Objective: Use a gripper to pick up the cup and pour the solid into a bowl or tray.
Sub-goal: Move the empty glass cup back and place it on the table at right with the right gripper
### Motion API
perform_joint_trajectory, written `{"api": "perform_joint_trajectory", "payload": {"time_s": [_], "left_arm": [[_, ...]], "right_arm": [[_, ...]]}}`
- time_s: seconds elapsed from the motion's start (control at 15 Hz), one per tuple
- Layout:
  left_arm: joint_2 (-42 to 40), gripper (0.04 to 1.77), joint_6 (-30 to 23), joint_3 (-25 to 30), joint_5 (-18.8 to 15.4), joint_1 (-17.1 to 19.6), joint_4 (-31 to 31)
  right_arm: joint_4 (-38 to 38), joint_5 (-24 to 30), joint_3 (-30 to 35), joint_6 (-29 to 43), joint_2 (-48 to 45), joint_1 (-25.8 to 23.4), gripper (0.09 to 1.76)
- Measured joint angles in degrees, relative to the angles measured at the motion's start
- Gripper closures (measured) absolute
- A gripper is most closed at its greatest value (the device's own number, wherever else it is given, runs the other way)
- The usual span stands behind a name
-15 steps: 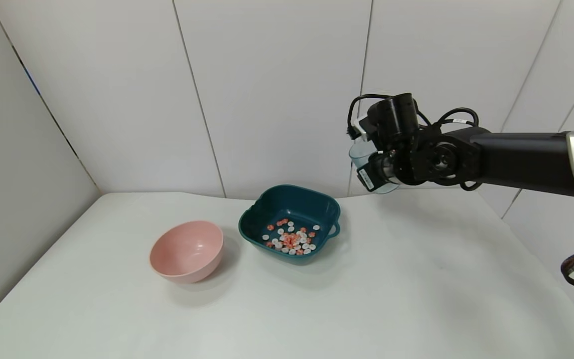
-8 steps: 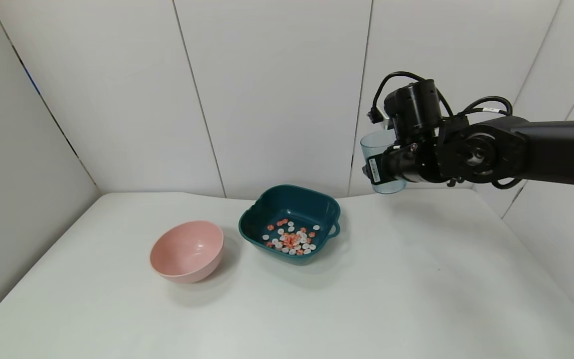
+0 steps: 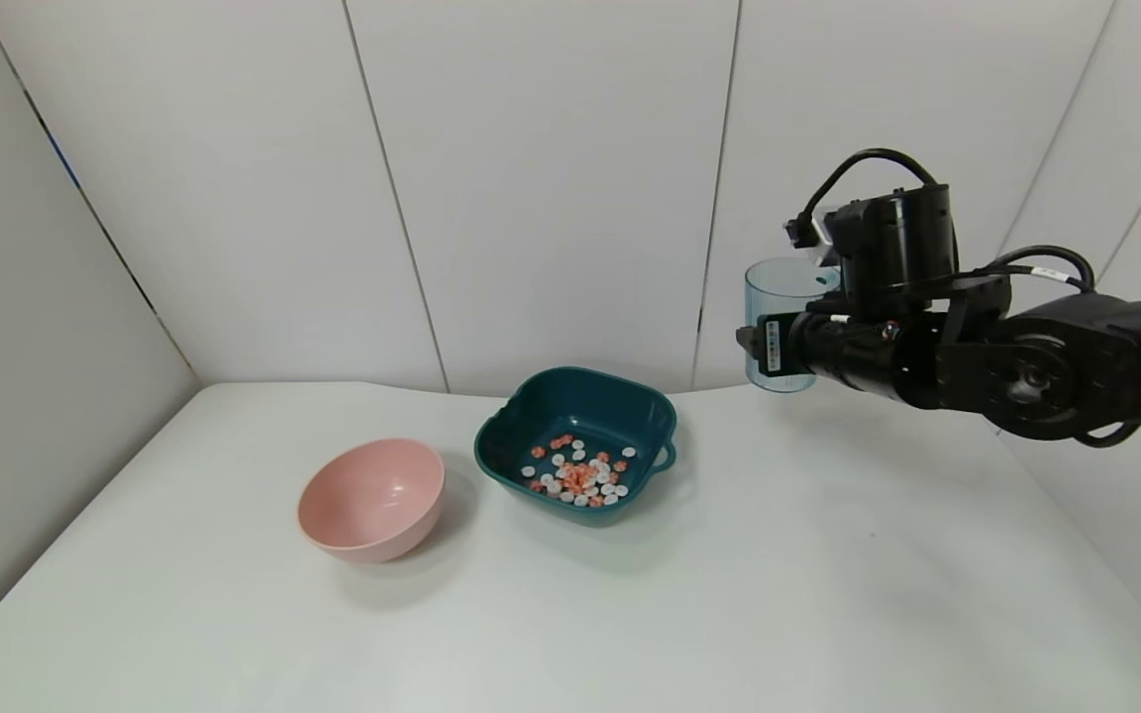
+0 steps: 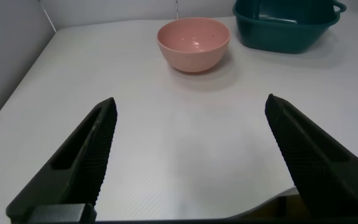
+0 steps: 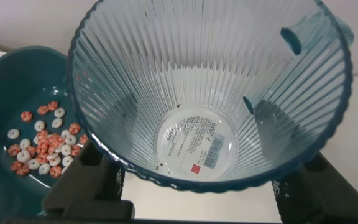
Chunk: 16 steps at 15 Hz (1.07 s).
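My right gripper (image 3: pixel 778 347) is shut on the pale-blue ribbed cup (image 3: pixel 778 322) and holds it upright, high above the table, to the right of the dark teal dish (image 3: pixel 531 401). In the right wrist view the cup (image 5: pixel 210 68) is empty, with only a label on its bottom, and the gripper (image 5: pixel 197 180) clamps it from both sides. The white and orange-red solid pieces (image 3: pixel 578 475) lie in the teal dish, also seen in the right wrist view (image 5: pixel 39 143). My left gripper (image 4: pixel 191 155) is open and empty over the near table.
A round pink bowl (image 3: pixel 372 500) stands left of the teal dish; it also shows in the left wrist view (image 4: pixel 193 43). White wall panels close off the back and the left side. The table's front edge shows in the left wrist view.
My right arm has swung to the right, away from the teal dish, and the cup has turned from tilted to upright. The pieces in the dish have not moved.
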Motion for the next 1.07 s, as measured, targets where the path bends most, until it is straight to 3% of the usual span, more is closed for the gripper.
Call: {"api": "perform_joint_trajectory", "payload": {"time_s": [0.6,1.07], "left_arm": [[0.0,0.09,0.0,0.0,0.0,0.0,0.0],[0.0,0.09,0.0,0.0,0.0,0.0,0.0]], "right_arm": [[-25.5,1.3,23.0,3.3,-1.2,1.2,0.53],[-38.3,1.2,32.9,3.3,3.4,1.3,0.53]]}}
